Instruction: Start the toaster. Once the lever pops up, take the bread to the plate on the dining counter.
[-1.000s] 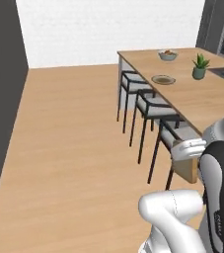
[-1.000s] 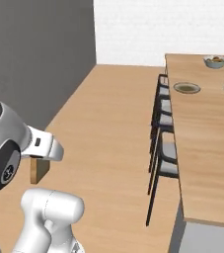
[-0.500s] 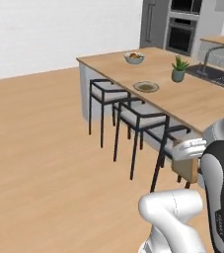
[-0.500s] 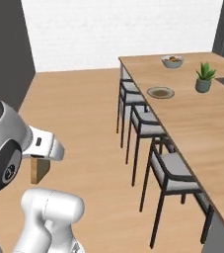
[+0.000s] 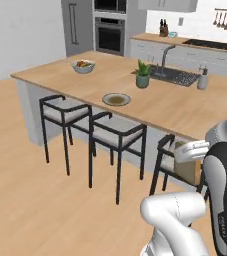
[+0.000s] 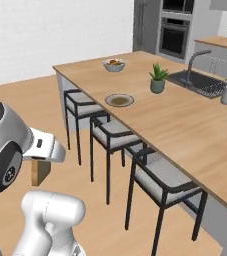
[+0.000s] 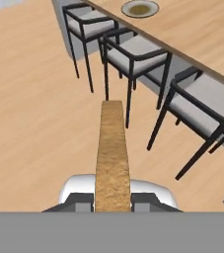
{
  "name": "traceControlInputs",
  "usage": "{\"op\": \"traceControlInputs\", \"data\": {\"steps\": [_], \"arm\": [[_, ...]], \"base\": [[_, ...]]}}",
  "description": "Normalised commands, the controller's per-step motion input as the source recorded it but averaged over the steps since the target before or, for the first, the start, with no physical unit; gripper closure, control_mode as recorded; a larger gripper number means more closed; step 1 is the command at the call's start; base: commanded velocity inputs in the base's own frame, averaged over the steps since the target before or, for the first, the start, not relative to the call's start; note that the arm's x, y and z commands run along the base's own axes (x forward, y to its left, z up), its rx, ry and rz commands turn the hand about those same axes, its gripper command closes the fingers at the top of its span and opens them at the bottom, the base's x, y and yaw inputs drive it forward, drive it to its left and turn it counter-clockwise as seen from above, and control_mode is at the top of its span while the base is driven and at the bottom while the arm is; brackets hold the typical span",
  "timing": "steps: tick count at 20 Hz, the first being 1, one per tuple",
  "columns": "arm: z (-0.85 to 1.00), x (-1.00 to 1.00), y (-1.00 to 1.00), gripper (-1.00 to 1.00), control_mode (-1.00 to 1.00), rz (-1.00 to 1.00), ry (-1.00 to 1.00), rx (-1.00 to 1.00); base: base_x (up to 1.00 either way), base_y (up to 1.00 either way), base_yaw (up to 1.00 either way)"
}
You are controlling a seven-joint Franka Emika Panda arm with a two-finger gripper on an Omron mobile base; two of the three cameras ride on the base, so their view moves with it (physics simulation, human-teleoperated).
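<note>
One bread slice [image 7: 112, 153] is pinched edge-on in the tool [image 7: 112, 197]. Stools [image 7: 133, 54] block the counter [image 6: 195, 130]; bumped, it could drop short of the plate [image 7: 140, 8].

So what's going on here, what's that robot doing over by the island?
The robot arm is carrying a slice of bread, clamped edge-on in its gripper, above the wood floor beside the dining counter. The round plate waits on that counter above the black-framed stools, with nothing resting on it. A fruit bowl, a potted plant and the inset sink also sit on the counter. The bread has not reached the plate yet.
</note>
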Motion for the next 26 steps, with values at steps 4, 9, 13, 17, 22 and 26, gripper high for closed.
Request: {"op": "traceControlInputs", "data": {"steps": [4, 9, 13, 17, 22, 26], "arm": [[0.00, 0.00, 0.00, 1.00, 1.00, 0.00, 0.00, 0.00], [0.00, 0.00, 0.00, 1.00, 1.00, 0.00, 0.00, 0.00], [0.00, 0.00, 0.00, 1.00, 1.00, 0.00, 0.00, 0.00], [0.00, 0.00, 0.00, 1.00, 1.00, 0.00, 0.00, 0.00], [0.00, 0.00, 0.00, 1.00, 1.00, 0.00, 0.00, 0.00], [0.00, 0.00, 0.00, 1.00, 1.00, 0.00, 0.00, 0.00]], "base": [[0.83, 0.93, -0.64], [0.72, 1.00, -0.58], [0.76, 1.00, -0.55], [0.74, 0.98, -0.52], [0.67, 0.89, -0.50], [0.67, 0.73, -0.41]]}}
